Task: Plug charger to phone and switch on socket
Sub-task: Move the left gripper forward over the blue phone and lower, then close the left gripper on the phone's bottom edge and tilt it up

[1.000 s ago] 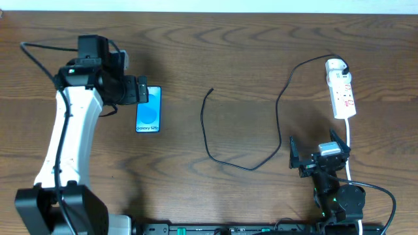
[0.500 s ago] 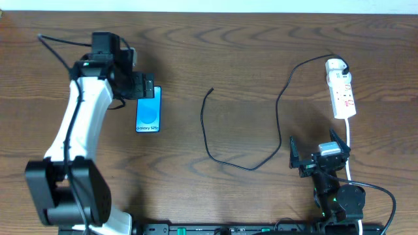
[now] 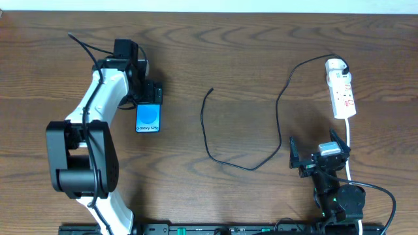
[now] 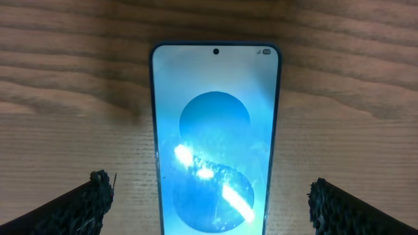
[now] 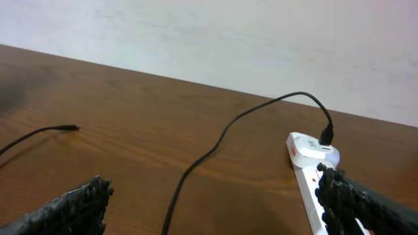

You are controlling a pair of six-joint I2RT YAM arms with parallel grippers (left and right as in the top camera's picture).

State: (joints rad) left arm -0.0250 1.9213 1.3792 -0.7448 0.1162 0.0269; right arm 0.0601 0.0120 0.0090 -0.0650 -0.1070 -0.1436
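Your left gripper (image 3: 151,96) hovers over top end of phone (image 3: 148,118), fingers (image 4: 96,199) spread wide, one each side of screen, clear of both edges. Phone lies flat, screen lit, left part of table (image 3: 248,46). Charger (image 3: 240,166) loops loose mid-table, plug tip (image 3: 211,90) free, well apart from phone. Socket (image 3: 341,91) far right. Your right gripper (image 3: 317,147) sits near it, jaws wide apart, nothing in them.
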